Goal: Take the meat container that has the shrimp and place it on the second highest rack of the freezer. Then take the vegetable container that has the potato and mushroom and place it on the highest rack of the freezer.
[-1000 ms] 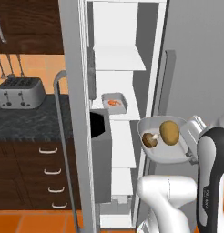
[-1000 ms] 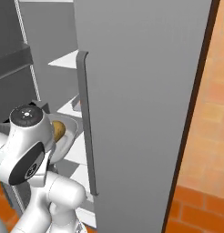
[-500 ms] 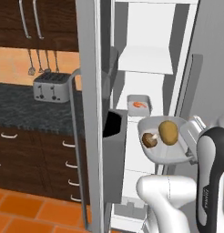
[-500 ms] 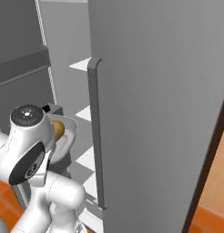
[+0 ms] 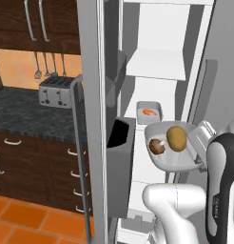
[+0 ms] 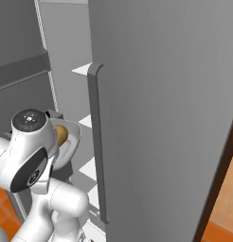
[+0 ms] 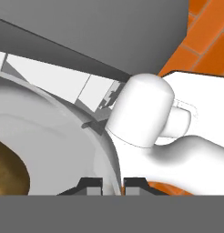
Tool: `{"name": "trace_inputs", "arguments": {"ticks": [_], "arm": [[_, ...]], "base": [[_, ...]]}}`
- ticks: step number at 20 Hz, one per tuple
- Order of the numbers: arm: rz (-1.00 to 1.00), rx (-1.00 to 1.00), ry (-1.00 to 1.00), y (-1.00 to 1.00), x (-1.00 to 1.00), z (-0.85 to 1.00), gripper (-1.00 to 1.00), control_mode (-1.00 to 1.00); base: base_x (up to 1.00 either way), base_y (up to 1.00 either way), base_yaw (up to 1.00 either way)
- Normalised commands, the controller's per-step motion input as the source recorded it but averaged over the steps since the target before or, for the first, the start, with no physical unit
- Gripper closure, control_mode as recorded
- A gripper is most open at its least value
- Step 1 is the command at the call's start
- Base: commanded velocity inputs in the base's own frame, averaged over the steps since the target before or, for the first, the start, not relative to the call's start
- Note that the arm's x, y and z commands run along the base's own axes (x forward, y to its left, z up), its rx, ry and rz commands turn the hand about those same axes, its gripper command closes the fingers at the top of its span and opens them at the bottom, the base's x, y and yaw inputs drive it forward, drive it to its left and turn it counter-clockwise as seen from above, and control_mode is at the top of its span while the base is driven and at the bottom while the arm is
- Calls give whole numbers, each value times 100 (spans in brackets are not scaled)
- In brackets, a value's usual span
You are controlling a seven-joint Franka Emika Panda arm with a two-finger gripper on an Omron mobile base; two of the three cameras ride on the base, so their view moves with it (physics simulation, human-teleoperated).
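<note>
Kitchen backdrop: dark cabinets, black counter, toaster (image 5: 56, 91) at 9 o'clock. Freezer (image 5: 166, 66) open, white interior, long grey handle (image 6: 97, 142). Vegetable container (image 5: 172, 159), white tub, held before the shelves, gripper (image 7: 111, 184) clamped on its rim. Potato (image 5: 176, 137) inside; mushroom (image 5: 156, 146) just beside, at its 8 o'clock. Meat container (image 5: 149, 111) on shelf beyond, at tub's 11 o'clock; shrimp (image 5: 149, 112) inside.

One potato (image 5: 176, 137), one mushroom (image 5: 156, 146), one shrimp (image 5: 149, 112) — two containers (image 5: 176, 163); one toaster (image 5: 55, 91).
</note>
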Motion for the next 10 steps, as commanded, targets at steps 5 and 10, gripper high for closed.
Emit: {"name": "trace_inputs", "arguments": {"ticks": [5,10], "arm": [[0,0,0,0,0,0,100,100],[0,0,-2,0,6,3,100,-100]], "base": [[18,-2,4],[18,0,1]]}}
